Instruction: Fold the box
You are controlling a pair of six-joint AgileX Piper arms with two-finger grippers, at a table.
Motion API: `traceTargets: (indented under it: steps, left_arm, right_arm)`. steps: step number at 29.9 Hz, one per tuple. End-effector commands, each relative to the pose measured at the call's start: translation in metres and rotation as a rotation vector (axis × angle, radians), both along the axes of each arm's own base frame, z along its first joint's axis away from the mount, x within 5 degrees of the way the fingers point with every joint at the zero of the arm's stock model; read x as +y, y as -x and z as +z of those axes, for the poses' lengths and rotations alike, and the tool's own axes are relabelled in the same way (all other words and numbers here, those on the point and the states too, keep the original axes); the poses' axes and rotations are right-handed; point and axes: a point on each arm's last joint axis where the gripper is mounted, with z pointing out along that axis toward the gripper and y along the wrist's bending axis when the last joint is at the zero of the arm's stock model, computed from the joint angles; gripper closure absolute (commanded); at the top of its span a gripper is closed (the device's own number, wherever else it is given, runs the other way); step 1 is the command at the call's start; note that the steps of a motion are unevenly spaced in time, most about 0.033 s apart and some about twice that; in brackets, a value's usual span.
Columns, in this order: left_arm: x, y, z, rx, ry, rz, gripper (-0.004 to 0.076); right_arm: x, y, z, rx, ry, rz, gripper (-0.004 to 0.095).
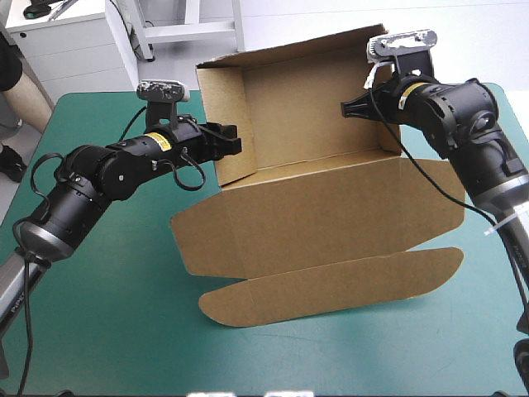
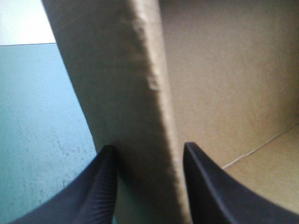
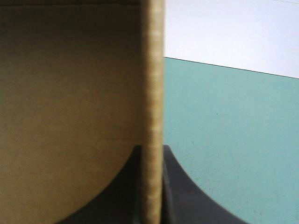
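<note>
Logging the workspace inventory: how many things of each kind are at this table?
Brown cardboard box: 1
Black fin-fingered tools: 2, the left tool closing on a box wall and the right tool clamping one
Teal-green table cover: 1
Total: 4

The open tray of cut brown board, the box (image 1: 314, 207), is plain brown throughout; its cut edge shows paler and finely ribbed in the right wrist view. The table's teal-green cover (image 1: 116, 331) is plain, faintly speckled close up. The left gripper (image 1: 235, 141) and right gripper (image 1: 346, 108) are black, the left's fingers (image 2: 93, 196) finely ridged. The black left arm (image 1: 99, 174) and right arm (image 1: 463, 116) each carry a small yellow band.
</note>
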Motion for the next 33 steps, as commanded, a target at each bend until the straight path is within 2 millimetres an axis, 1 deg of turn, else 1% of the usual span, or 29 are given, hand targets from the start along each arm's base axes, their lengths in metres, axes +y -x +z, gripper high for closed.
traceTargets:
  steps: [1, 2, 4, 5, 9, 14, 18, 23, 28, 31, 33]
  left_arm:
    - [-0.005, 0.008, 0.026, -0.059, 0.168, -0.001, 0.0564]
    - [-0.005, 0.008, 0.026, -0.062, 0.165, -0.003, 0.0631]
    - [-0.005, 0.007, 0.026, -0.074, 0.153, -0.001, 0.0710]
    - [-0.005, 0.007, 0.026, -0.076, 0.149, -0.001, 0.0730]
    - [-0.004, 0.006, 0.022, -0.064, 0.114, -0.003, 0.0731]
    - [-0.003, -0.005, 0.002, 0.015, -0.006, 0.000, 0.0731]
    - [0.003, -0.020, -0.020, 0.135, -0.076, 0.016, 0.0731]
    - [0.006, -0.036, -0.047, 0.242, -0.172, -0.004, 0.0731]
    - [-0.001, -0.051, -0.073, 0.323, -0.236, -0.033, 0.0731]
    - [-0.006, -0.060, -0.088, 0.403, -0.277, -0.058, 0.0731]
    - [-0.009, -0.066, -0.097, 0.444, -0.305, -0.078, 0.0731]
  right_arm:
    - [0.008, 0.009, 0.026, -0.121, -0.166, 0.053, 0.0923]
    - [0.008, 0.010, 0.025, -0.113, -0.169, 0.061, 0.0923]
    - [0.010, 0.009, 0.022, -0.093, -0.157, 0.078, 0.0923]
    - [0.011, 0.009, 0.021, -0.084, -0.153, 0.085, 0.0923]
    - [0.013, 0.004, 0.011, -0.024, -0.135, 0.080, 0.0923]
    - [0.020, -0.010, -0.011, 0.087, -0.109, 0.075, 0.0923]
    - [0.029, -0.023, -0.037, 0.219, -0.107, 0.078, 0.0927]
    - [0.041, -0.041, -0.073, 0.368, -0.088, 0.102, 0.0928]
    - [0.052, -0.055, -0.108, 0.510, -0.076, 0.115, 0.0928]
    - [0.054, -0.062, -0.128, 0.587, -0.050, 0.111, 0.0928]
    - [0.055, -0.064, -0.136, 0.624, -0.036, 0.108, 0.0928]
